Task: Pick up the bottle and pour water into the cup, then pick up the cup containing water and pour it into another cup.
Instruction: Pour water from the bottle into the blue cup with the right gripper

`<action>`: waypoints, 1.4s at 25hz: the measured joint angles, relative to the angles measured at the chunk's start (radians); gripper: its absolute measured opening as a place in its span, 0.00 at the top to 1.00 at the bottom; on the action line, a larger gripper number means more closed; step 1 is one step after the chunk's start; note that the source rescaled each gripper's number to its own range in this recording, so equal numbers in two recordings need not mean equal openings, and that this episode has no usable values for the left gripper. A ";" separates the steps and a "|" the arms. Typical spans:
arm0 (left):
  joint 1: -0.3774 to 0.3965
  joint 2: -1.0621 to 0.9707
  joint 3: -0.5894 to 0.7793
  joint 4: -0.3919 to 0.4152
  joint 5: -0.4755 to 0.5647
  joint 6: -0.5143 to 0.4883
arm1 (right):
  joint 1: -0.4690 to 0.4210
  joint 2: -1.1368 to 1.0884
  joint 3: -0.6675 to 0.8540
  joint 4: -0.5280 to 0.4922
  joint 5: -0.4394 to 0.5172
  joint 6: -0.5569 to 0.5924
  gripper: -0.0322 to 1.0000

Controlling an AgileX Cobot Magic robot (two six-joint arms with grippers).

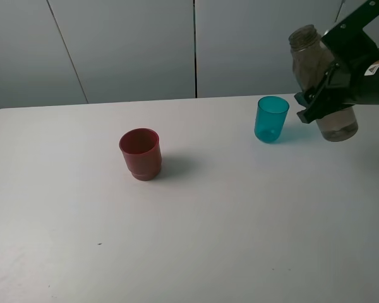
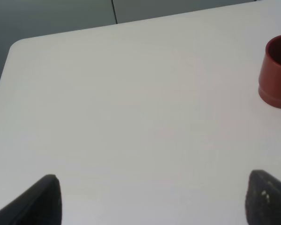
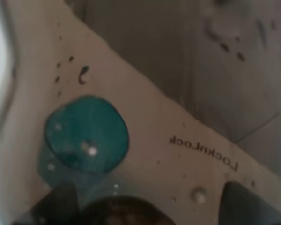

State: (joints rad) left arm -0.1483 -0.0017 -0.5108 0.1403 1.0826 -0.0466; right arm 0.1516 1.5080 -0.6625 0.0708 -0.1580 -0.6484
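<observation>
My right gripper [image 1: 325, 88] is shut on the smoky grey-brown bottle [image 1: 319, 79] and holds it above the table, tilted slightly, its open neck toward the upper left. The teal cup [image 1: 271, 118] stands upright on the white table [image 1: 208, 221] just left of the bottle. In the right wrist view the bottle's wall [image 3: 178, 93] fills the picture, and the teal cup [image 3: 86, 133] shows through it. The dark red cup [image 1: 140, 153] stands upright left of centre; it also shows in the left wrist view [image 2: 276, 72]. My left gripper [image 2: 152, 199] is open and empty over bare table, apart from the red cup.
A grey panelled wall [image 1: 196, 44] runs behind the table's far edge. The table's rounded far left corner [image 2: 18, 47] shows in the left wrist view.
</observation>
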 joint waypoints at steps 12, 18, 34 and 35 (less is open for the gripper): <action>0.000 0.000 0.000 0.000 0.000 0.000 | -0.048 0.171 -0.103 -0.004 -0.016 -0.297 0.94; 0.000 0.000 0.000 0.000 0.000 0.000 | -0.048 0.198 -0.128 0.021 0.006 -0.415 0.94; 0.000 0.000 0.000 0.000 0.000 0.000 | -0.050 0.198 -0.139 0.019 0.010 -0.621 0.94; 0.000 0.000 0.000 0.000 0.000 0.000 | -0.052 0.198 -0.139 0.019 0.010 -0.631 0.94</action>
State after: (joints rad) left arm -0.1483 -0.0017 -0.5108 0.1403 1.0826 -0.0466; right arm 0.0995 1.7060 -0.8011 0.0901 -0.1475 -1.2791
